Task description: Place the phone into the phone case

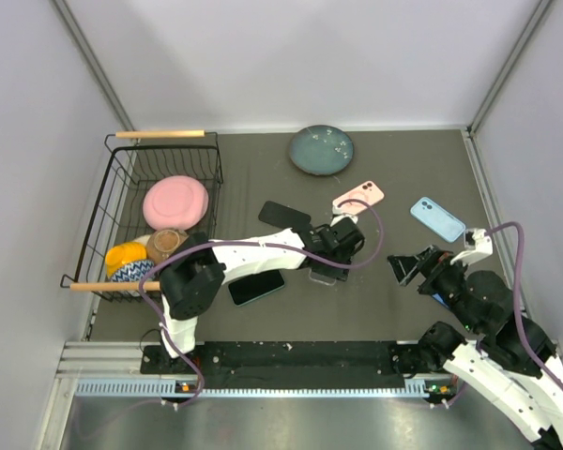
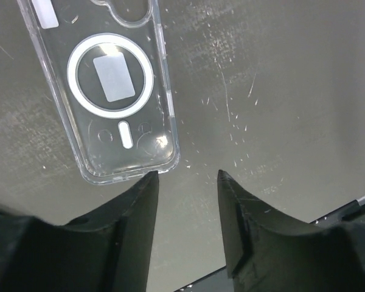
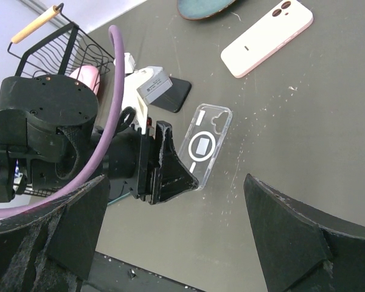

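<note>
The clear phone case [image 2: 118,85] lies flat on the dark table, also seen in the right wrist view [image 3: 205,146]. My left gripper [image 2: 185,176] is open just off the case's near end, with only bare table between its fingers; its left fingertip [image 2: 151,177] is at the case's corner. In the top view the left gripper [image 1: 330,258] is mid-table. A dark-screened phone [image 1: 256,287] lies beside the left arm. My right gripper [image 1: 409,267] hovers open and empty to the right, with its wide-spread fingers [image 3: 175,177] facing the case.
A pink phone [image 1: 359,196], a blue phone [image 1: 437,217] and a black one [image 1: 283,215] lie further back. A teal plate [image 1: 321,150] sits at the far side. A wire basket [image 1: 122,202] with a pink dish and bowls stands on the left.
</note>
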